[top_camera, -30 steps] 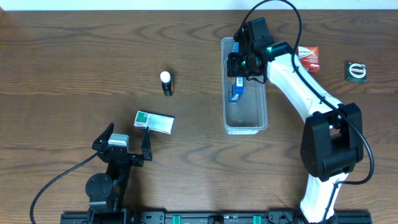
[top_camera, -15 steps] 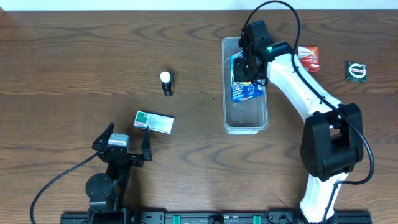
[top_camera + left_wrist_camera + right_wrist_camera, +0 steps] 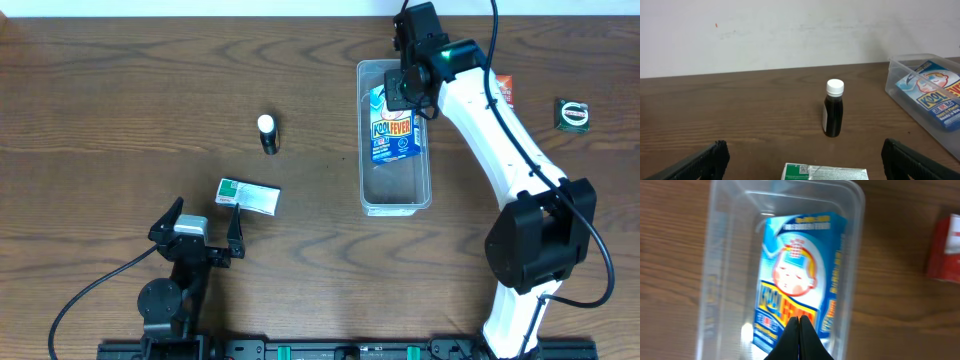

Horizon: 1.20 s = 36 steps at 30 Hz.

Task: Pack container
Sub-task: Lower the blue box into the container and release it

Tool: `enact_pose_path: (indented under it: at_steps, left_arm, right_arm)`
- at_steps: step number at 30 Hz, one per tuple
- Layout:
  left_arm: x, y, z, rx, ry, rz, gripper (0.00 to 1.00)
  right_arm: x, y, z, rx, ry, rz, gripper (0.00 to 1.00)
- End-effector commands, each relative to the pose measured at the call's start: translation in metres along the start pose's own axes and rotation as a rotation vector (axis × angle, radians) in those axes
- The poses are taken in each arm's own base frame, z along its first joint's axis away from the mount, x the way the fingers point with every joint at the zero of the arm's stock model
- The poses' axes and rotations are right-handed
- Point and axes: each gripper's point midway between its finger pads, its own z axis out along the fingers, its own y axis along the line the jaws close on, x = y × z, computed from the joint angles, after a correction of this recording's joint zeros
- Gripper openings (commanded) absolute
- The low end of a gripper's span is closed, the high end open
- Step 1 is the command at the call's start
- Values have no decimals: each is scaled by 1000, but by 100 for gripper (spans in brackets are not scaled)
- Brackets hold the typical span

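In the container (image 3: 396,203), right of centre on the table (image 3: 120,100), one blue packet (image 3: 392,130) lies tilted. I note right gripper (image 3: 800,321) jaws together, empty; left gripper (image 3: 205,212) jaws apart. Bottle (image 3: 268,134), green box (image 3: 248,196), red box (image 3: 944,250) lie outside, unpacked.

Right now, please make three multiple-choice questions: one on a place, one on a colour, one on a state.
1. Where is the blue packet? A in the container; B on the bare table; C on a shelf.
2. What colour is the bottle cap? A red; B white; C green.
3. The left gripper is: A open; B shut on a box; C shut on a cloth.
Answers: 1 A, clear walls surround it; 2 B, white in both views; 3 A, its fingers stand wide apart.
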Motion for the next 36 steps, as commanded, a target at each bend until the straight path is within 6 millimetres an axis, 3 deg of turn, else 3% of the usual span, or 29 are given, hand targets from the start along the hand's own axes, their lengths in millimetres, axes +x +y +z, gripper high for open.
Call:
enact_pose_path:
  at_steps: [1,22,36]
  left_arm:
    - [16,1,1,-3,45,-2,98]
    - [16,1,1,-3,45,-2,98]
    - [16,1,1,-3,45,-2,98]
  right_arm:
    - [-4,-14,-9,70,-25,-11,1]
    - [6,-7,-3,56,8,-21,1]
    - [30,-4,40,81,118,-46,1]
